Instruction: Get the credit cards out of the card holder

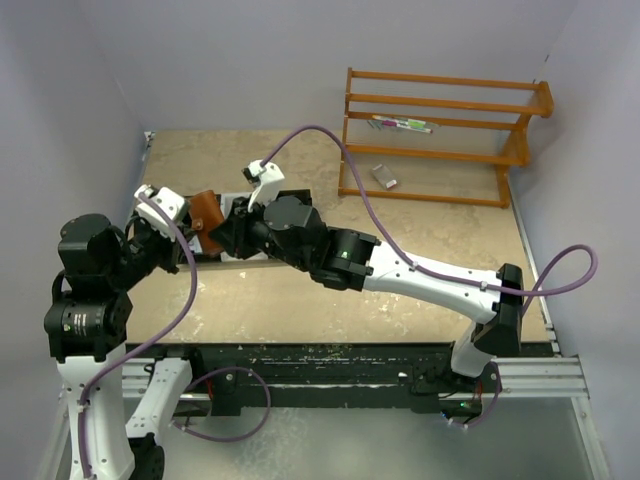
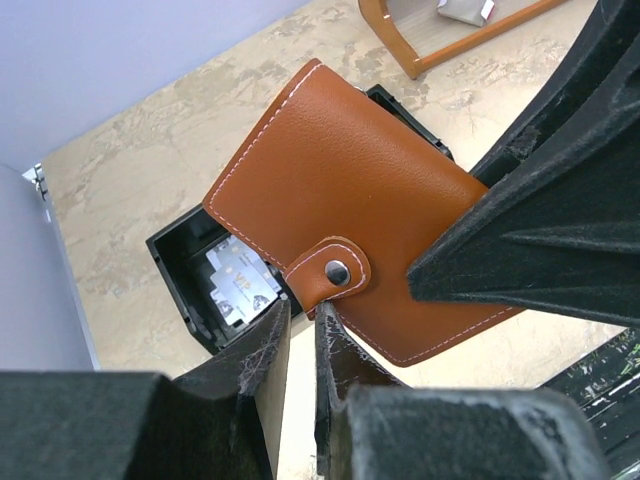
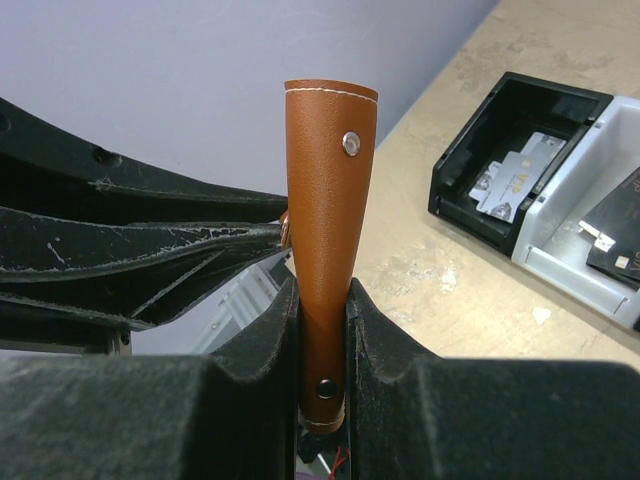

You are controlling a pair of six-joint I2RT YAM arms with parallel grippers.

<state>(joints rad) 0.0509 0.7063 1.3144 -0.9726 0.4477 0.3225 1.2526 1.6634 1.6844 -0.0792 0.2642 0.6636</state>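
Both pairs of jaws are drawn in tight on the same object. My right gripper (image 3: 322, 292) clamps the lower end of the brown leather card holder (image 2: 340, 180), which stands upright between its pads with the stitched fold on top. My left gripper (image 2: 302, 315) has its fingers almost together, with only a sliver of gap, pinching the rounded end of the holder's snap tab (image 2: 330, 272). The tab is fastened by its metal stud, so the holder is closed and its inside is hidden. I cannot see any credit cards in it.

From above, the holder hangs off the tan table (image 1: 300, 290), between my two wrists and over the left end of a black-and-white compartment tray (image 3: 462, 200). The tray's black compartment holds a silvery printed piece (image 3: 515, 178), and the pale compartment beside it holds a dark card (image 3: 620, 225).

Several things block my sight. In the overhead view my right forearm lies across the tray and covers most of it. In the left wrist view the right gripper's black finger hides the holder's right edge. In the right wrist view the left gripper's fingers fill the left side.

A purple cable (image 1: 318, 128) arcs over the table behind the wrists. Well apart, at the far right, stands an orange wooden rack (image 1: 440, 80) with some markers (image 1: 402, 125) on one shelf and a small grey object (image 1: 385, 177) lower down.
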